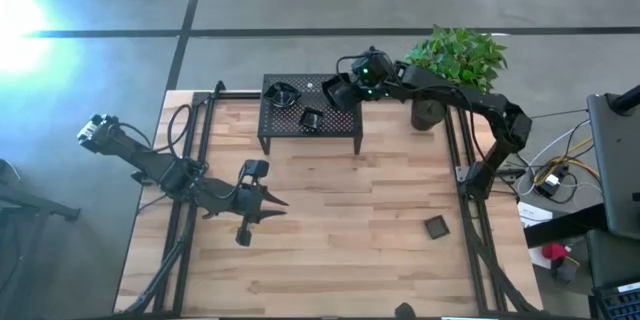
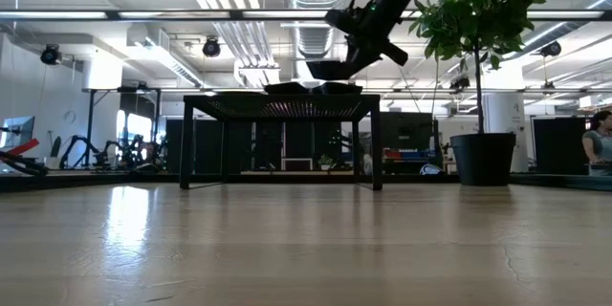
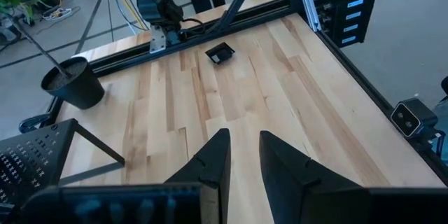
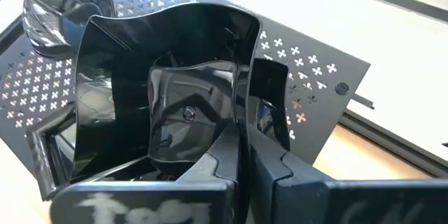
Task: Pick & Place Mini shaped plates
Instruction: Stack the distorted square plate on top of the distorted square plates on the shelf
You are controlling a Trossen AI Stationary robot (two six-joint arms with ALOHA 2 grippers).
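Black plates sit on the rack (image 1: 310, 117) at twelve o'clock from above, one more plate (image 1: 436, 227) lying at four o'clock; the right gripper (image 1: 338, 94) hangs over the rack's right end. The left gripper (image 3: 243, 155), idle at eight o'clock, shows a narrow gap, empty. The right wrist view shows fingers nearly closed, seemingly pinching a square plate (image 4: 192, 108).

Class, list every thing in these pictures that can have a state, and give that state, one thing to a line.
Right gripper: fingers shut on the rim of a mini plate, over the rack.
Left gripper: fingers open, empty, above the table.
Rack: standing on its legs, with mini plates on top.
Lone plate: lying flat on the table.
Plant pot: upright.
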